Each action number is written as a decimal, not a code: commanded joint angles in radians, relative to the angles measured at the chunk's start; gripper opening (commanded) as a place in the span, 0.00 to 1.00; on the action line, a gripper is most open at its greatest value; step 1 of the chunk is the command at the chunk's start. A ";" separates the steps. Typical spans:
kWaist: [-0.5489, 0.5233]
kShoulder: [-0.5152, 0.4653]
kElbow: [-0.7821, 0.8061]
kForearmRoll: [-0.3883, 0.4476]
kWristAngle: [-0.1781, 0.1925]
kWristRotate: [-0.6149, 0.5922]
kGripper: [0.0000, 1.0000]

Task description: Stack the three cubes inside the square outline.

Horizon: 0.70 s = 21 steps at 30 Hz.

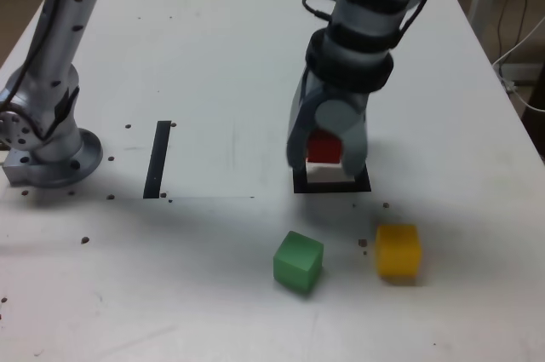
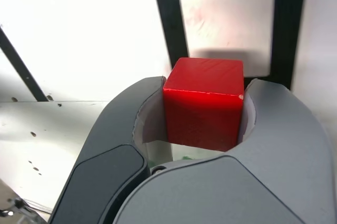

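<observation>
Red (image 2: pixel 204 104) goes down first
Got it clamped in my gripper (image 2: pixel 202 110) near the square (image 2: pixel 288 29), probably as the base, so green (image 1: pixel 298 261) and yellow (image 1: pixel 398 251) can wait.

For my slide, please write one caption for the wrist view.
Red cube held between the tool's two curved fingers, black square outline beyond.

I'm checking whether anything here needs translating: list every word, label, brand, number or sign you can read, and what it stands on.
None: no readable text shows in either view.
The red cube, green cube and yellow cube show no lettering on their visible faces.
The black square outline and black strip are plain marks, not characters.
The tool bears no legible label.
</observation>
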 commanded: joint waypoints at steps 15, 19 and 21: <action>0.056 0.042 -0.018 -0.009 -0.038 0.024 0.21; 0.056 0.051 -0.020 -0.013 -0.044 0.025 0.21; 0.056 0.055 -0.020 -0.014 -0.047 0.026 0.21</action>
